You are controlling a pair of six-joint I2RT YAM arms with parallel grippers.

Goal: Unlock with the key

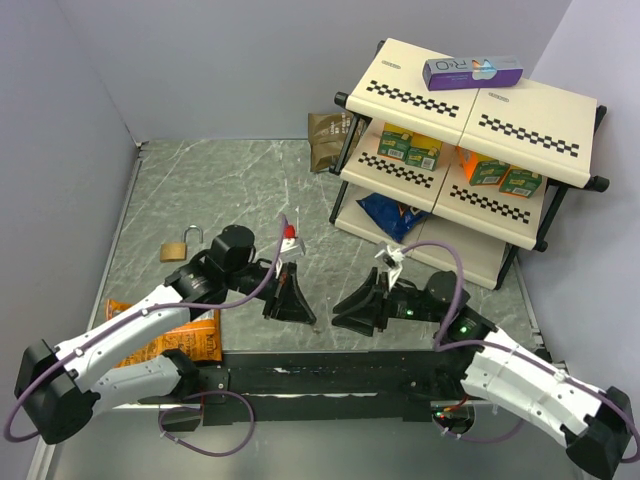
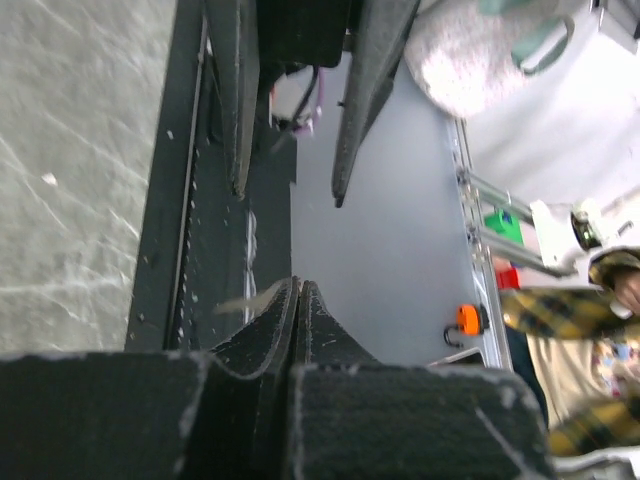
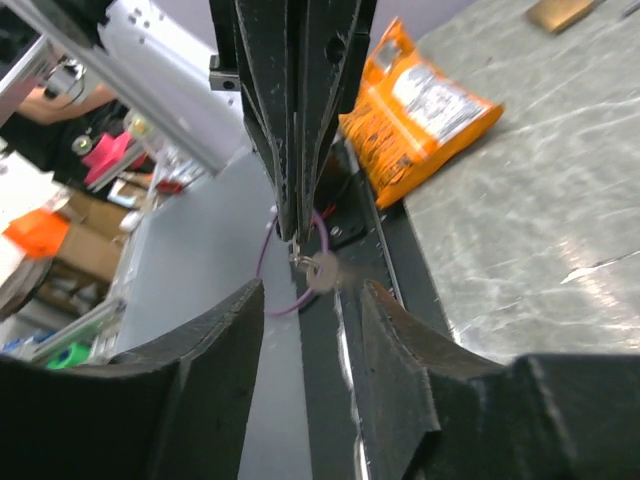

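Note:
The brass padlock (image 1: 178, 248) lies on the marble table at the far left, apart from both grippers. My left gripper (image 1: 303, 316) is shut on the key, held well above the table near its front edge. In the right wrist view the tiny silvery key (image 3: 322, 270) hangs with its wire ring from the left gripper's closed fingertips (image 3: 297, 232). In the left wrist view it is a pale blur (image 2: 245, 297) beside my shut left gripper (image 2: 298, 283). My right gripper (image 1: 338, 312) is open and empty, facing the left one tip to tip, with the key just ahead of its gap (image 3: 312, 287).
An orange chip bag (image 1: 170, 340) lies under the left arm near the front left. A cream three-tier shelf (image 1: 470, 150) with boxes and a blue bag stands at the back right. A brown packet (image 1: 325, 140) leans beside it. A black strip (image 1: 320, 375) runs along the near edge.

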